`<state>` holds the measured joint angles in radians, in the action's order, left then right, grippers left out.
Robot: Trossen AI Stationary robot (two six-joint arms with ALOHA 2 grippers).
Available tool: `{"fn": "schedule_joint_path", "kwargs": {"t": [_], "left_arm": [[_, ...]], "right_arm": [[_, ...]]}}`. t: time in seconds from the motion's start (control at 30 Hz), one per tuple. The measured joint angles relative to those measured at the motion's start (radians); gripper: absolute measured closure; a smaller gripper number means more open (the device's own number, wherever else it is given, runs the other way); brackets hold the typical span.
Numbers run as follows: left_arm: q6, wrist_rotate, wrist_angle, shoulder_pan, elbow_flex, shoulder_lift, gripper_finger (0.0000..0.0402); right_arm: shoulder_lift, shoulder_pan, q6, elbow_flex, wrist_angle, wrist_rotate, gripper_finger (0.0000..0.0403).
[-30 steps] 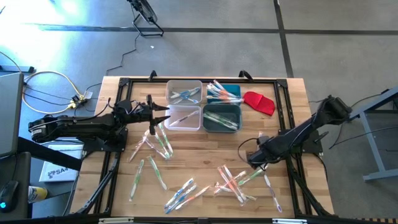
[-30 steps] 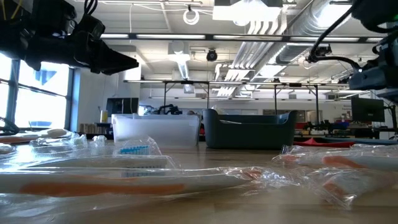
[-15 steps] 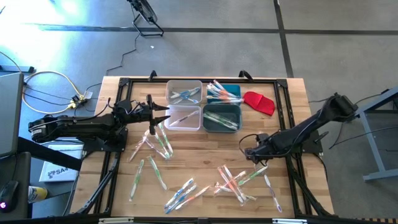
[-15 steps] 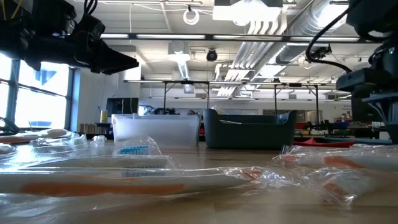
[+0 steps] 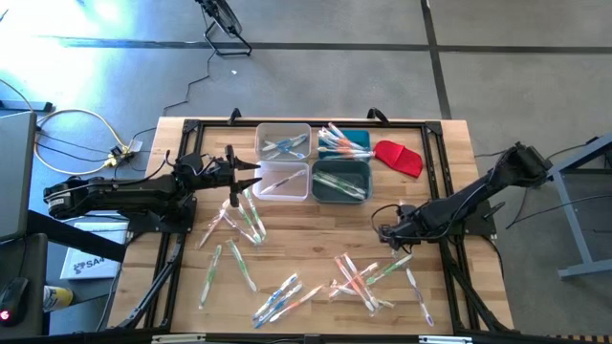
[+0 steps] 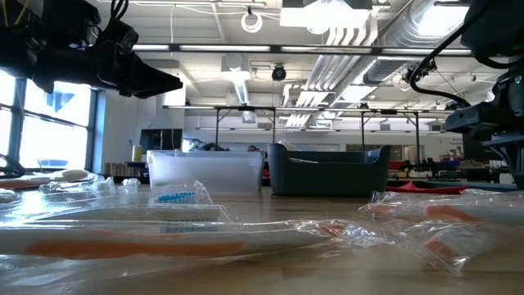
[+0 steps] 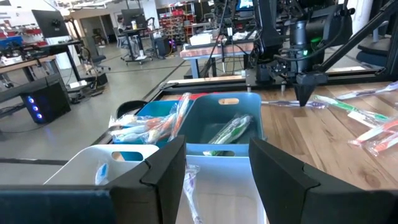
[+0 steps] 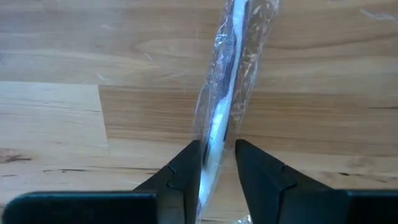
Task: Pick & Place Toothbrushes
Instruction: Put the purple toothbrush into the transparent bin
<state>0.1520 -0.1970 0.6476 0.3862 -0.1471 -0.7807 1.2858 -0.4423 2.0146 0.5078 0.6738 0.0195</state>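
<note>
A red cloth-like piece (image 5: 399, 158) lies beside four bins (image 5: 313, 164) on the wooden table (image 5: 316, 239).

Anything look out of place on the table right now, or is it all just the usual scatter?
One thing stands out: a red cloth-like piece lies on the wood beside the teal bin, and it is not a toothbrush. Otherwise, wrapped toothbrushes lie scattered across the table's near half, unsorted.

The one bit of lettering anywhere is on a white printed sheet (image 5: 84, 264) lying beside the wooden table, under the left arm. It seems to begin "SA", but the rest is too small to make out.
</note>
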Motion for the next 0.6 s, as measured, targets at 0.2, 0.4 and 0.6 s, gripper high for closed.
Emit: {"fn": "schedule_joint_path", "kwargs": {"t": [0.2,0.4,0.6], "left_arm": [[0.000,0.000,0.000,0.000,0.000,0.000,0.0231],[0.000,0.000,0.000,0.000,0.000,0.000,0.0231],[0.000,0.000,0.000,0.000,0.000,0.000,0.0231]], "right_arm": [[0.001,0.000,-0.002,-0.001,0.001,-0.001,0.0372],[0.002,-0.001,-0.003,-0.001,0.000,0.001,0.0379],[0.002,-0.002,-0.023,-0.001,0.002,0.030,0.0389]]}}
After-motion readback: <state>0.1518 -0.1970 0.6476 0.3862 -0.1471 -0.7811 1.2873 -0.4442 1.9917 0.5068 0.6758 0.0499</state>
